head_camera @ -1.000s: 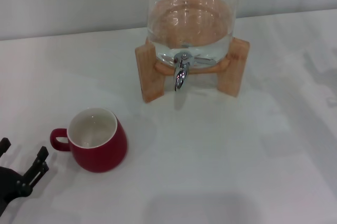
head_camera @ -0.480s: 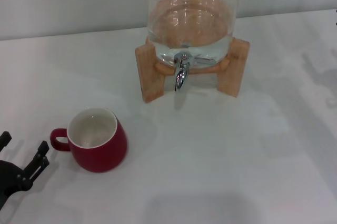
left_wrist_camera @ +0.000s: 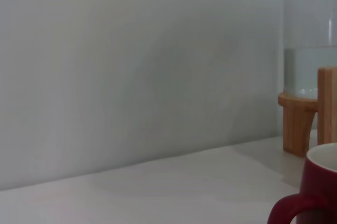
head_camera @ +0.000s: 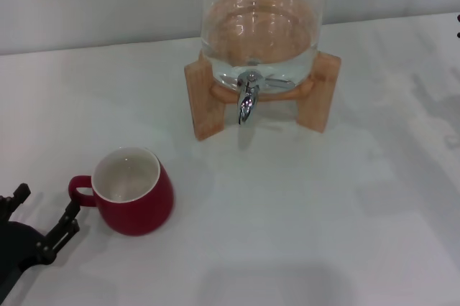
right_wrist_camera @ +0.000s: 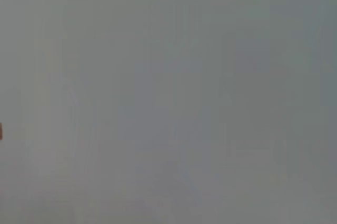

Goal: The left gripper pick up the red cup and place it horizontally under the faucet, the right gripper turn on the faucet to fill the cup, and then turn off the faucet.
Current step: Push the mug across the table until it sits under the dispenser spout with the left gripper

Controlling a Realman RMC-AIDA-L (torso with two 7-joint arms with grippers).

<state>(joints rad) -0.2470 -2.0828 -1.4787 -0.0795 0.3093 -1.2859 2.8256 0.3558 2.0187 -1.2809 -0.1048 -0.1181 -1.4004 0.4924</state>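
Left gripper (head_camera: 42,223) is hovering low at the near left corner of the table (head_camera: 302,220), its black fingers spread wide and holding nothing, pointing toward the red cup (head_camera: 134,192). That cup is sitting upright just ahead of the fingertips and a touch to their right, its small loop handle turned toward the gripper, nearly touching the closer finger. It is looking like glazed ceramic, so I am judging it stiff, fairly heavy for its size, slick on the rounded belly and liable to chip if knocked over. The handle is looking too small to take securely; pinching across the rim, one finger inside the white interior and one outside, or straddling the body low down, is seeming the safer hold. Farther ahead and well to the right, the faucet (head_camera: 246,99) is hanging from a glass water jar (head_camera: 260,29) resting on a wooden stand (head_camera: 205,98), well apart from the cup. Between the cup and the tap nothing is blocking the way, though the stand's legs are flanking the spout closely. Right gripper is barely showing at the right edge of the head view.
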